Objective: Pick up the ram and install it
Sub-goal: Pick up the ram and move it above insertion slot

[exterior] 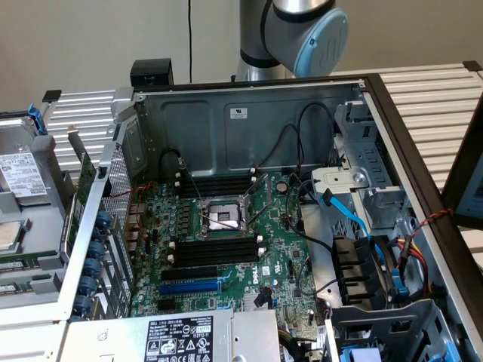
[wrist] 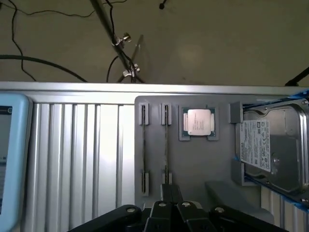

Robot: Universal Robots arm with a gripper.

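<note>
In the wrist view the ram (wrist: 166, 145) stands on edge as a long thin dark strip in a grey holder tray (wrist: 193, 164), held by clips at both ends. A second pair of clips (wrist: 144, 115) sits beside it. My gripper (wrist: 171, 194) hangs above the tray with its black fingertips (wrist: 176, 194) pressed together, shut, overlapping the ram's near end in the picture; nothing shows between them. In the exterior view the open computer case shows the motherboard (exterior: 279, 249) with empty black memory slots (exterior: 215, 250) next to the CPU socket (exterior: 224, 215).
On the holder tray a CPU chip (wrist: 198, 122) and a hard drive (wrist: 273, 145) lie beside the ram. A ribbed aluminium table (wrist: 82, 154) carries the tray. A blue expansion slot (exterior: 190, 287), cables (exterior: 355, 219) and drive bays crowd the case. The arm (exterior: 302, 30) rises behind the case.
</note>
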